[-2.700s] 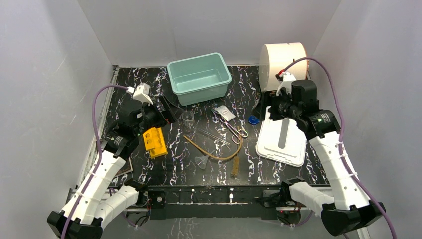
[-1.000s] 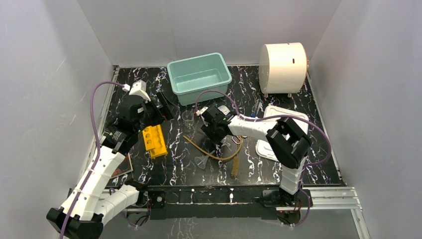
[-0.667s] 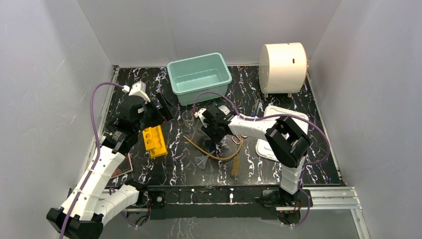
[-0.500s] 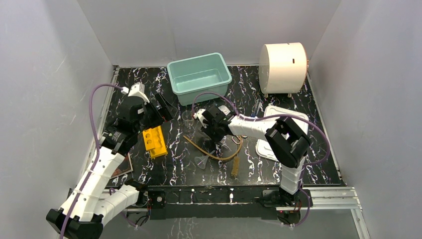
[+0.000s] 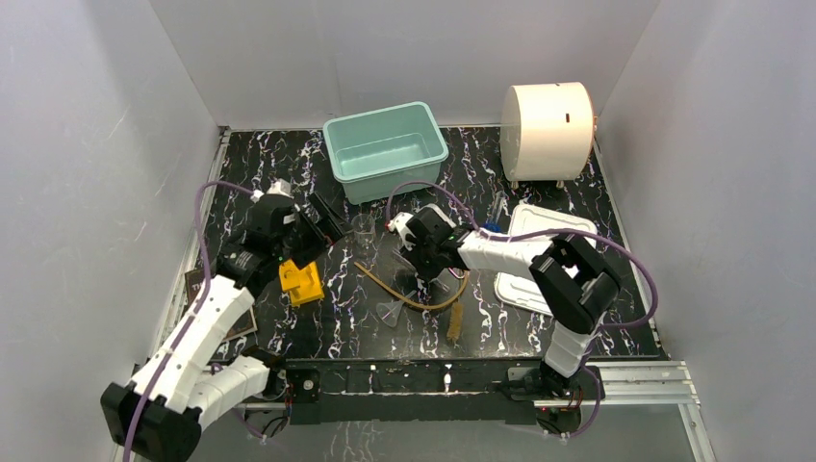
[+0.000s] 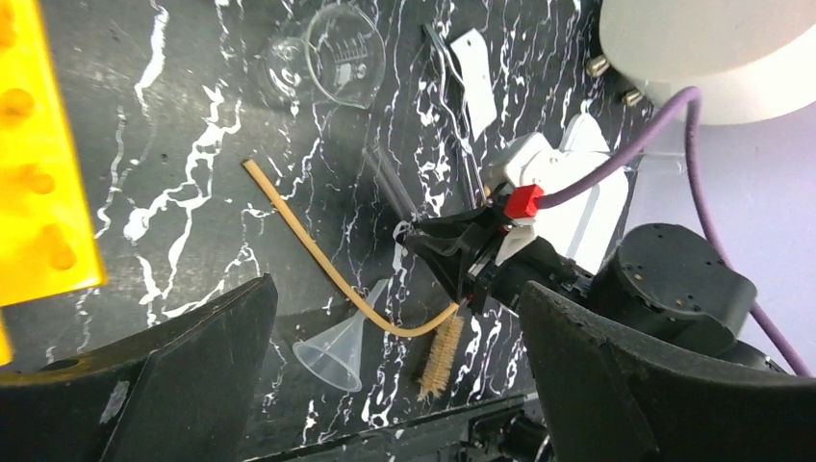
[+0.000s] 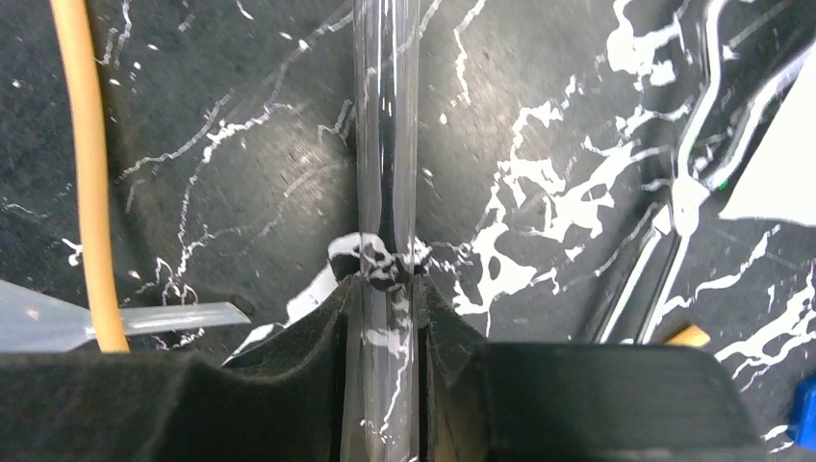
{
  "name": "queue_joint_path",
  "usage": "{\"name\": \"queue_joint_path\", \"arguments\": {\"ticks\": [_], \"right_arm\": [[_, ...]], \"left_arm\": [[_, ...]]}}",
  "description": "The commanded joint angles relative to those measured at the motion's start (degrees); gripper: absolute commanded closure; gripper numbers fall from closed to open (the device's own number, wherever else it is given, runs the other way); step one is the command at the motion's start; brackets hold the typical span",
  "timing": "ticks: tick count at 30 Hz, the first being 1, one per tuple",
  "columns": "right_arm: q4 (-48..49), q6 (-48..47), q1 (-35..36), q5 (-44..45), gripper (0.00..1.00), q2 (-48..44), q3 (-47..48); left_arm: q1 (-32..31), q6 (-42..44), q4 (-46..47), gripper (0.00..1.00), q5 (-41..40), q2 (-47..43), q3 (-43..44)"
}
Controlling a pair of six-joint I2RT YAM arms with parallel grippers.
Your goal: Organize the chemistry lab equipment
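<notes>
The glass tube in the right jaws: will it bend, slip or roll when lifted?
The glass tube looks thin, straight and clear: probably stiff, but breakable under a hard squeeze. Its smooth round wall may slip in the jaws. Dropped on the flat table, it would likely roll.

Table (image 5: 471, 159): black, white marble veins. Tub (image 5: 385, 185): mint green. Drum (image 5: 547, 117): cream. Rack (image 5: 301, 281): yellow. Rubber tube (image 7: 82, 144): tan. Brush (image 6: 441, 351): brown. Cap (image 7: 806, 412): blue. Beaker (image 6: 337, 65), funnel (image 6: 335, 351), glass tubes (image 7: 385, 144): clear. Cable (image 6: 568, 192): purple. Tray (image 5: 534, 294): white.
</notes>
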Motion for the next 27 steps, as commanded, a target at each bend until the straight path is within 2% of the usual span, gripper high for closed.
{"name": "queue_joint_path", "arguments": {"ticks": [1, 9, 17, 22, 27], "right_arm": [[3.87, 2.76, -1.41, -0.39, 0.77, -4.77, -2.57], [6.30, 6.30, -3.33, -0.88, 0.77, -10.02, -5.55], [8.00, 8.05, -5.16, -5.28, 0.77, -13.64, -6.79], [7.60, 8.63, -5.61, -8.69, 0.77, -14.97, -5.39], [7.65, 9.36, -6.12, -12.18, 0.77, -15.60, -4.33]], "left_arm": [[0.38, -1.59, 4.97, 0.04, 7.14, 5.06, 0.44], [-0.01, -0.60, 12.66, 0.04, 17.07, 16.39, 0.39], [-1.41, -5.20, 23.81, 0.03, 18.68, 23.47, 0.01], [-3.88, -5.67, 27.52, 0.02, 18.25, 28.23, 0.33], [-5.21, -5.74, 35.19, 0.05, 19.89, 30.97, -0.81]]}}
